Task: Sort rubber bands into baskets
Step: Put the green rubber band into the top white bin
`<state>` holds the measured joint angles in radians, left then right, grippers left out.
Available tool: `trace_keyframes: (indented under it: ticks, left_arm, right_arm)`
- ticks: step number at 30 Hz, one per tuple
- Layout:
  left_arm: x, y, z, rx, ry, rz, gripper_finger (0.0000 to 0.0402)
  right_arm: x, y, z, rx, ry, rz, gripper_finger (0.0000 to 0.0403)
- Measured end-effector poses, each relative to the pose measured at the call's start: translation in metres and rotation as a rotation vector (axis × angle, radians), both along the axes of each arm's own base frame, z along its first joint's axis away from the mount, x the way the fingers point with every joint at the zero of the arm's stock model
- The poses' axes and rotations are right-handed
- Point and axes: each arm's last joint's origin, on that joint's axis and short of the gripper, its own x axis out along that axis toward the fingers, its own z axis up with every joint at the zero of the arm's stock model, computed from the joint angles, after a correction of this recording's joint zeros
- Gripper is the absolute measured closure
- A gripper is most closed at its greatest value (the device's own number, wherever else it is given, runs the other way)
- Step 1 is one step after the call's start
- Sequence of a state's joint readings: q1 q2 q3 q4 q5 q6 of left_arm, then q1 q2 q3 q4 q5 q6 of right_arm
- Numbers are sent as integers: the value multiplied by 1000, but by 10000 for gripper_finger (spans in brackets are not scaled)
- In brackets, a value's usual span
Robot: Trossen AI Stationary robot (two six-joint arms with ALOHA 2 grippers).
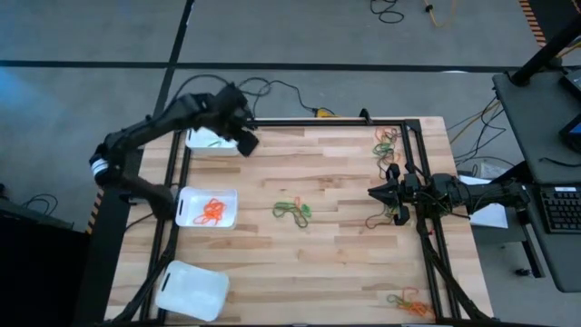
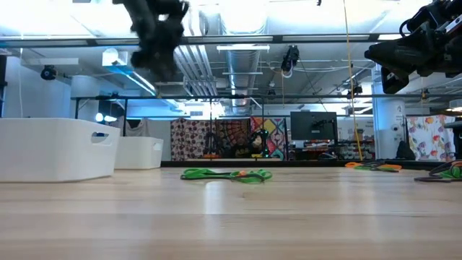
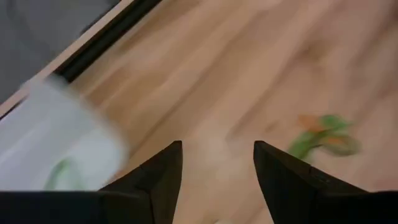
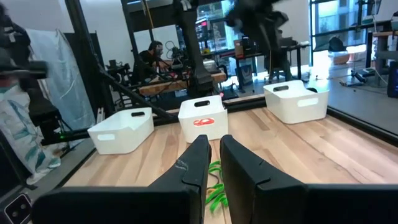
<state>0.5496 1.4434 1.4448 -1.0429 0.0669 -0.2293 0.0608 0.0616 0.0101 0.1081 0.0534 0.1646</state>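
- At the far left of the surface (image 1: 345, 272), three white baskets stood in a column. The nearest basket (image 1: 192, 291) looked empty from above, as far as I could tell.
- The middle basket (image 1: 207, 207) held a small heap of orange rubber bands (image 1: 211, 212), so that colour had been started.
- The far basket (image 1: 211, 141) showed a green band (image 3: 59, 174) inside it. My left fingers (image 1: 243, 138) hung above the surface just beside that basket's inner edge, spread apart with nothing between them. I judged a green band had just been delivered there.
- Near the middle of the surface lay a tangle of mostly green rubber bands with some orange (image 1: 292, 211), well apart from every basket. That was the closest work left.
- My right fingers (image 1: 377, 193) hovered over the right side of the surface, drawn nearly together and carrying nothing that I could see, pointing toward the central tangle.
- By the far right corner sat another mixed cluster of bands (image 1: 388, 141), partly on the frame rail.
- At the near right corner lay one more orange and green clump (image 1: 408, 302).
- In my judgement the sorting was at an early stage: two baskets had a little in them, one seemed untouched, and four piles waited, one of them under my right fingers.
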Motion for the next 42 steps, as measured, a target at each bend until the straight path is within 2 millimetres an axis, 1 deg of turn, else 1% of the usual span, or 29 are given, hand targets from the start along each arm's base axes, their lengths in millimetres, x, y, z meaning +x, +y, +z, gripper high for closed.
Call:
trace_keyframes:
  ticks: [3, 7, 10, 14, 18, 25, 32, 38, 40, 42]
  left_arm:
    - [22, -28, 7, 21, -98, -79, 219]
    - [50, -59, 3, 32, -163, -196, 219]
    - [67, -72, -4, 42, -186, -226, 219]
    - [82, -79, -16, 38, -172, -249, 219]
    - [95, -89, -31, 34, -118, -309, 219]
    - [115, -127, -59, 55, -26, -511, 219]
    - [130, -158, -85, 41, 31, -605, 219]
    - [136, -172, -105, 21, 89, -613, 230]
    - [138, -172, -112, 20, 120, -598, 235]
    - [141, -168, -122, -10, 147, -589, 243]
  right_arm:
    - [0, 0, 0, 0, 0, 0, 369]
    - [0, 0, 0, 0, 0, 0, 369]
    - [0, 0, 0, 0, 0, -1, 369]
    - [0, 0, 0, 0, 0, 0, 369]
    - [0, 0, 0, 0, 0, 0, 369]
    - [0, 0, 0, 0, 0, 0, 369]
    - [0, 0, 0, 0, 0, 0, 369]
    - [0, 0, 0, 0, 0, 0, 369]
    - [0, 0, 0, 0, 0, 0, 369]
    - [0, 0, 0, 0, 0, -1, 369]
